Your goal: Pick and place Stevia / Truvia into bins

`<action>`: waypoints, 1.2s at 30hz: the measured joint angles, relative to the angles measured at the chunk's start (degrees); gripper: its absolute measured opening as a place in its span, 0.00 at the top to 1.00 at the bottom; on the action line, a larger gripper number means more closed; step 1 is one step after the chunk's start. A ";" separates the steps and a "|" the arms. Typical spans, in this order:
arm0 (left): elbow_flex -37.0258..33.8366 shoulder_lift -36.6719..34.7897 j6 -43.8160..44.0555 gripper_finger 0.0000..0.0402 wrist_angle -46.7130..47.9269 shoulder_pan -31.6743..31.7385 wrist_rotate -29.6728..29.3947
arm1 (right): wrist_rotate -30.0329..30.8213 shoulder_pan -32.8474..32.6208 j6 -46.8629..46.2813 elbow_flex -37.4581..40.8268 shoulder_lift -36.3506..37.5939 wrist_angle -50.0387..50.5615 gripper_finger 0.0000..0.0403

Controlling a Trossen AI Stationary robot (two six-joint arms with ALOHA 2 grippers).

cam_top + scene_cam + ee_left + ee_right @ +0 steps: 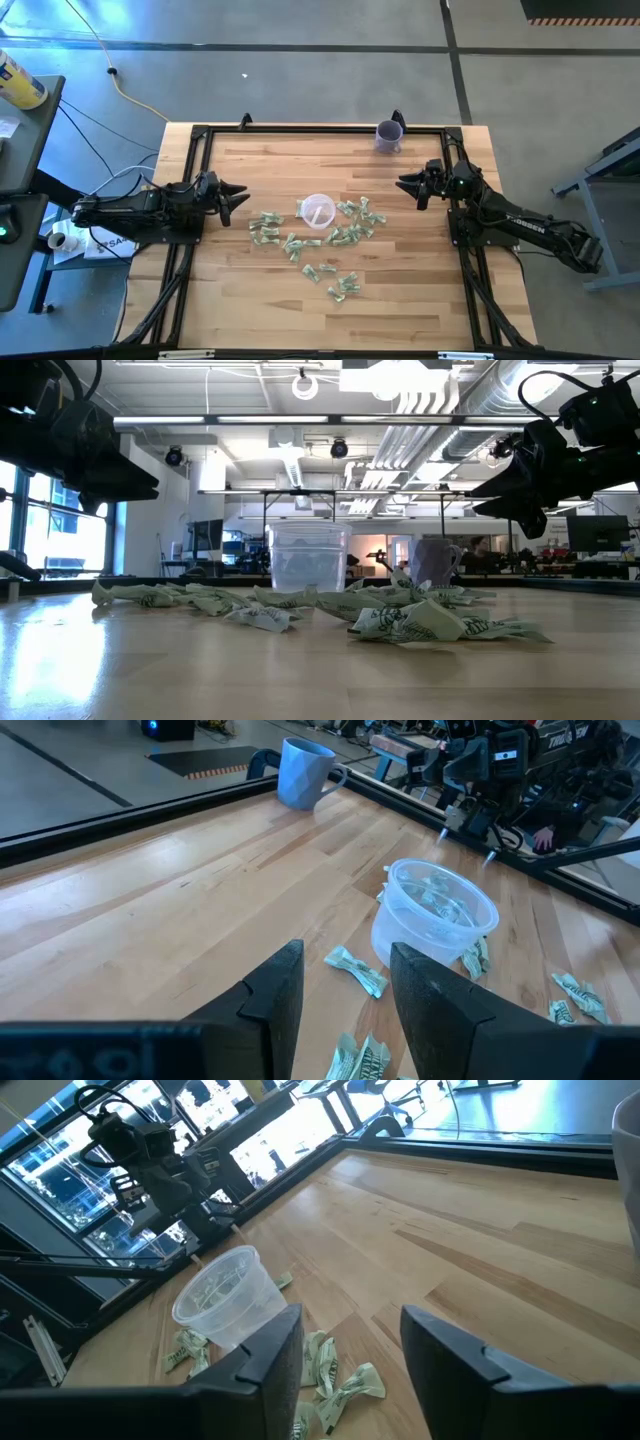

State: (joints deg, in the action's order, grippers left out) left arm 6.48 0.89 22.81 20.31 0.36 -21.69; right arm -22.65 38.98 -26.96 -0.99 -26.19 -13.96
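Many small green and white packets (333,248) lie scattered flat on the wooden table around a low translucent cup (317,211), which stands upright mid-table and holds a few packets (437,902). My left gripper (240,195) hovers open above the table, left of the cup, holding nothing; the wrist view shows its fingers (345,995) apart over a packet (357,970). My right gripper (405,184) hovers open to the right of the cup, also holding nothing (350,1345). In the low view the cup (308,563) stands behind the packets (400,622).
A purple mug (389,135) stands near the table's far edge, right of centre. A black frame (200,135) runs around the table top. Bare wood lies along the near side (300,315) and far left of the table.
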 joint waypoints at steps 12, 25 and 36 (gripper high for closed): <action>0.00 -0.01 -0.02 0.54 -0.01 0.01 0.01 | 0.00 0.02 0.00 0.00 0.00 0.02 0.61; 0.00 -0.02 0.00 0.54 -0.01 0.02 0.02 | 0.00 0.00 0.00 0.00 0.01 0.00 0.61; 0.00 0.00 -0.01 0.54 -0.01 0.01 0.01 | 0.00 0.02 0.00 0.00 -0.01 0.00 0.60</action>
State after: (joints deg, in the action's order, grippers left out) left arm 6.48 0.88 22.80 20.31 0.38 -21.68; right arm -22.65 39.00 -26.96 -0.99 -26.19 -13.96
